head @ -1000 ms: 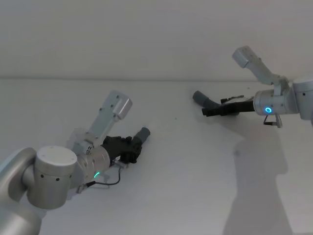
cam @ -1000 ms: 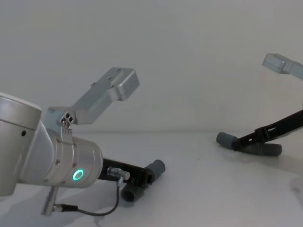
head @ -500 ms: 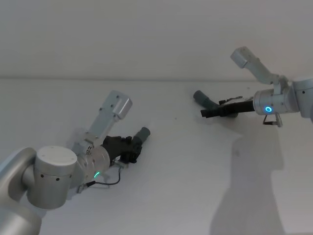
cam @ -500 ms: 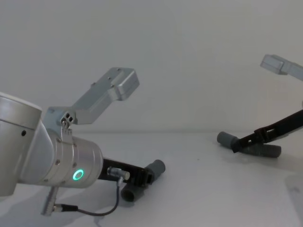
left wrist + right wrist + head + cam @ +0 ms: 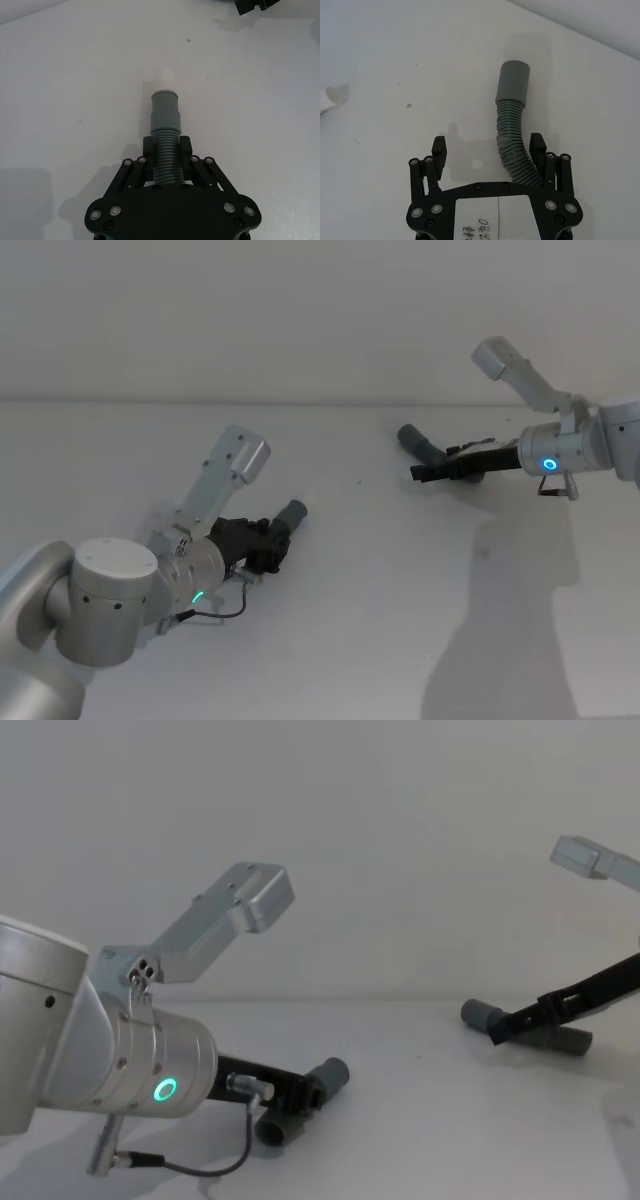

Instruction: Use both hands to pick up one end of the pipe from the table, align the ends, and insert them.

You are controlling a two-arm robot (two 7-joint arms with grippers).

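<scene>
My left gripper (image 5: 166, 150) is shut on the ribbed part of the short pipe piece (image 5: 165, 125), low over the white table (image 5: 350, 620). The piece's grey cuff points away from the fingers. In the head view this gripper (image 5: 262, 545) is at the centre left with the cuff (image 5: 292, 513) sticking out. My right gripper (image 5: 488, 145) is open and straddles the longer pipe piece (image 5: 512, 135), which lies on the table close to one finger (image 5: 537, 145). Its wide grey cuff (image 5: 513, 82) lies beyond the fingertips. From the head, that gripper (image 5: 420, 472) is at the far right beside the longer piece (image 5: 418, 443).
In the chest view the left arm's silver body (image 5: 120, 1060) stands large at the left, with a cable looping under it. The short piece's free end (image 5: 272, 1130) rests near the table. Bare table lies between the two pieces.
The right gripper has shifted slightly lower over the longer piece. The left gripper and the short piece have not moved.
</scene>
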